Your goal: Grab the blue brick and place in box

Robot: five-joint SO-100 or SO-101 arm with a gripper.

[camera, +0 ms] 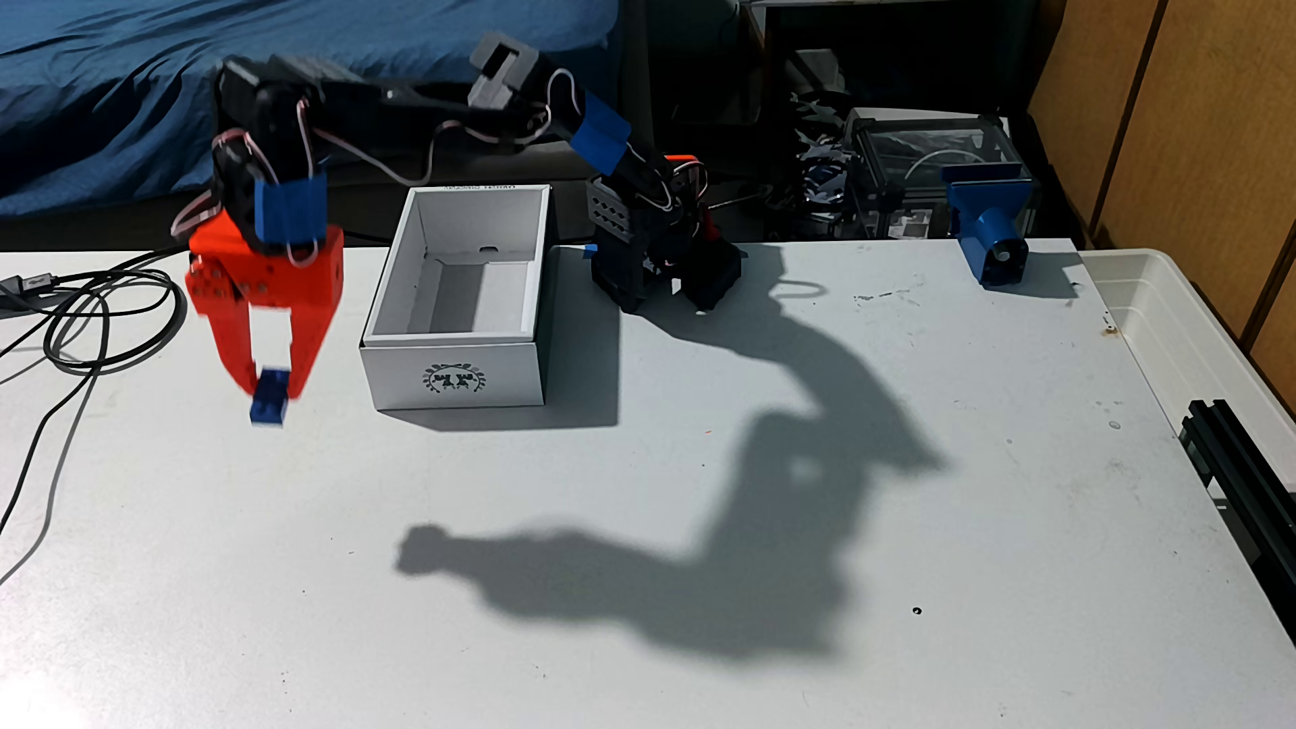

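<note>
**Blue brick held in the claw, left of the box**

At the left of the frame, the red gripper (272, 387) points downward, its two fingers clamped on the blue brick (269, 402), which hangs between the fingertips with its lower part sticking out below them. The image is slightly blurred here, so the brick's studs cannot be made out. The brick sits left of the box (456, 382) and apart from it. The box is open at the top and looks bare inside, its dark wreath emblem facing the lower edge of the frame. The black arm (421, 101) stretches across the upper frame from its base right of the box. Black cables (98, 336) loop at the left edge, and the arm's shadow (736, 547) falls across the white table (701, 666).
</note>
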